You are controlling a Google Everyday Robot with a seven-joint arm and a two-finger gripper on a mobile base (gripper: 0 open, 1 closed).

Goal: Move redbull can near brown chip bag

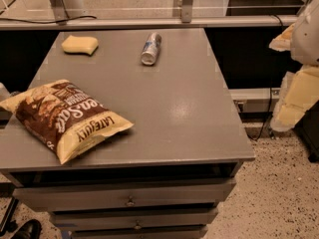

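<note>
A grey worktop (189,118) fills most of the view. It is the top of a cabinet with stacked drawers (124,195) on its near face, each with a small round knob. The surface is smooth with a dull sheen.

The redbull can (150,48) lies on its side at the far middle of the worktop, its end pointing toward the near side. The brown chip bag (65,117) lies flat at the near left, one corner close to the near edge, well apart from the can. A yellow sponge (79,44) sits at the far left, to the left of the can.

The end effector (298,96) hangs at the right edge of the view, off the worktop and out over the floor, showing white casing and cream-yellow parts. It is open, and it touches none of the items.

The floor (279,193) on the near right is speckled stone. A pale rail (149,22) runs along the far side of the worktop, with a lighter floor beyond. A dark cable (265,118) hangs down at the right. A black shoe (25,229) shows at the near left corner.
</note>
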